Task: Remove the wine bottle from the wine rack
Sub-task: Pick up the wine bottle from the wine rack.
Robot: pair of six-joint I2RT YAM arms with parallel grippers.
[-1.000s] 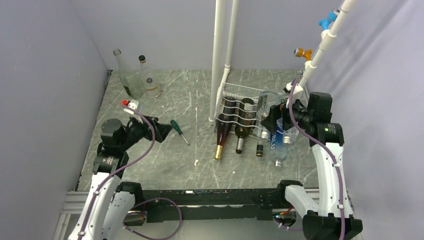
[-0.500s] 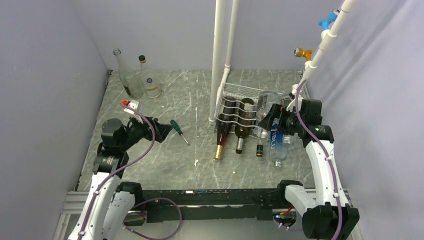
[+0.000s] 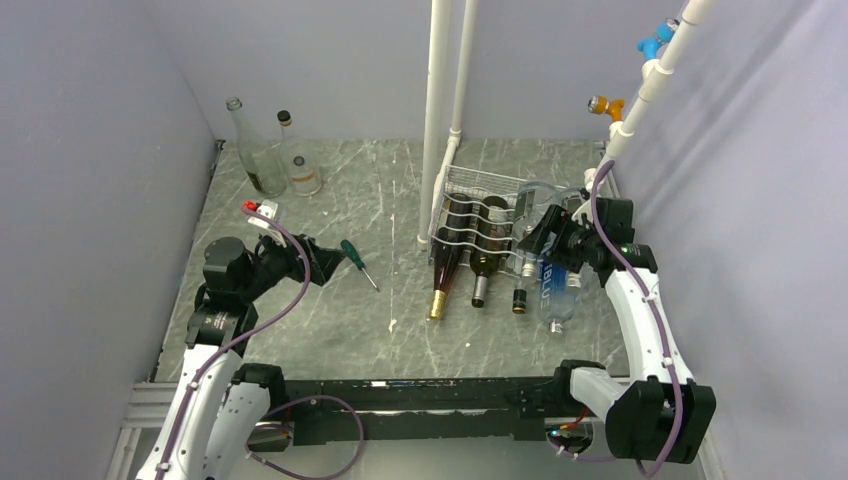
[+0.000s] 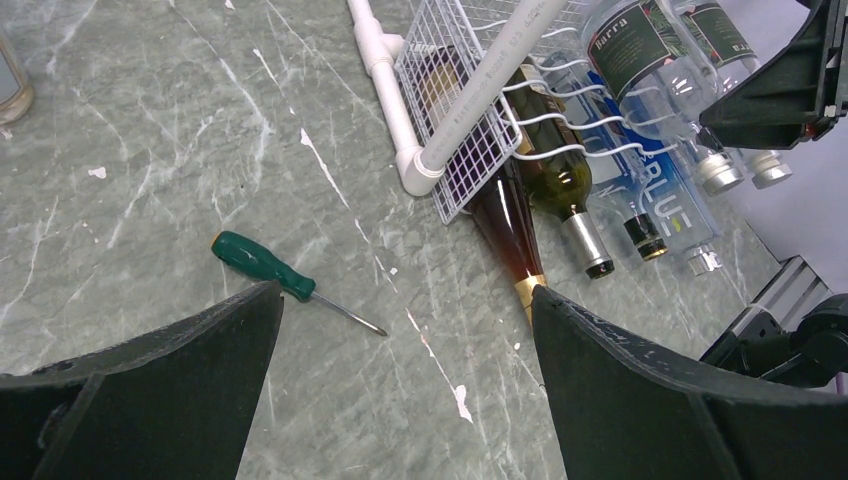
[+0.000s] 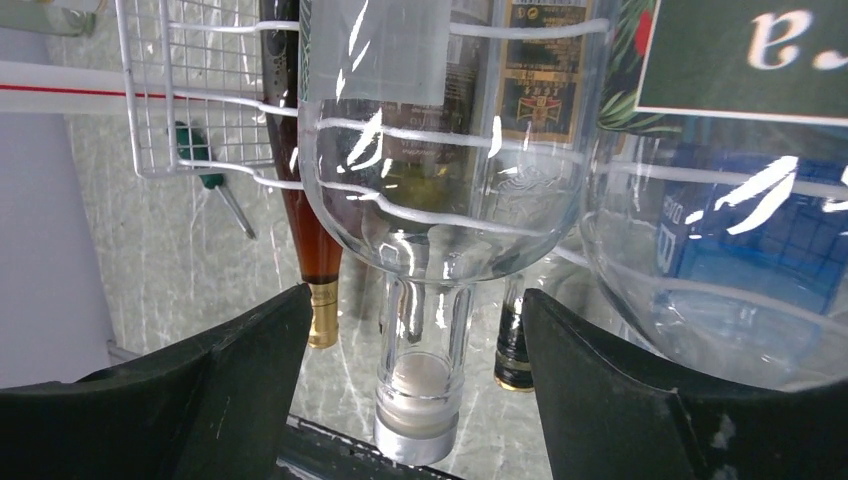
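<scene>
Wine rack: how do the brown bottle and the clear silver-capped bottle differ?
The brown bottle is dark and gold-topped; the clear bottle is see-through. The brown bottle lies lower than the clear bottle. Only the clear bottle's neck sits inside the open right gripper. Both lie in the wine rack.

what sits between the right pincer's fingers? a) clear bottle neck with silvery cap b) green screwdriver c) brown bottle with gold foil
a: in the right wrist view the clear bottle has its capped neck between the fingers of the open right pincer, a gap on each side.
</scene>
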